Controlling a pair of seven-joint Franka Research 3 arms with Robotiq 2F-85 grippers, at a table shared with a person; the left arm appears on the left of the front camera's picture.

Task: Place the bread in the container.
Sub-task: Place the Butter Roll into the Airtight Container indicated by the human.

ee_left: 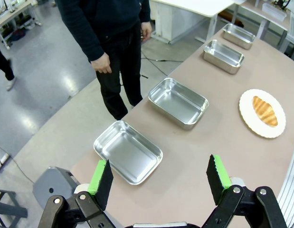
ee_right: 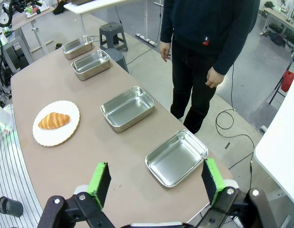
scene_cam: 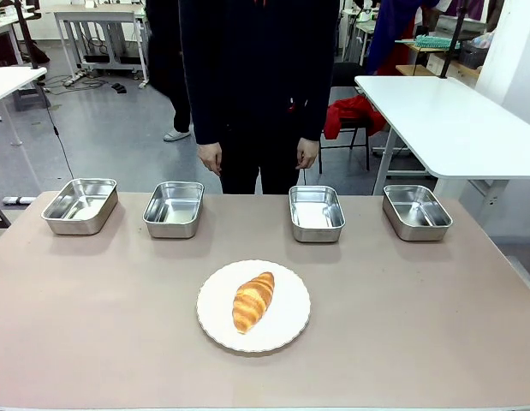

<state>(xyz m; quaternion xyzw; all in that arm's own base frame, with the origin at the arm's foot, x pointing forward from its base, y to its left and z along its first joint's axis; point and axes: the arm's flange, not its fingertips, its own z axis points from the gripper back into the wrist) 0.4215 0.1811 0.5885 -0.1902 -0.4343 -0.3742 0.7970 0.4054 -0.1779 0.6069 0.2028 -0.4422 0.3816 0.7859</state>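
Four steel pans (scene_cam: 174,208) are lined up along the far edge of the bench (scene_cam: 93,342); which one is meant as the container can't be told. Bread (scene_cam: 253,301) is found on a white plate (scene_cam: 286,325) approx. mid-bench, well apart from every pan, its long axis diagonal, near-left to far-right. Left pincer (ee_left: 158,164) & right pincer (ee_right: 155,165) are both spread wide, nothing held, high over opposite bench ends. Bread is judged about equally far from each. No legible writing is seen; a small red mark (ee_right: 203,42) on the person (ee_right: 218,23) is too small to read.

bread (scene_cam: 253,301) on plate (scene_cam: 290,324), four pans (scene_cam: 173,208) behind
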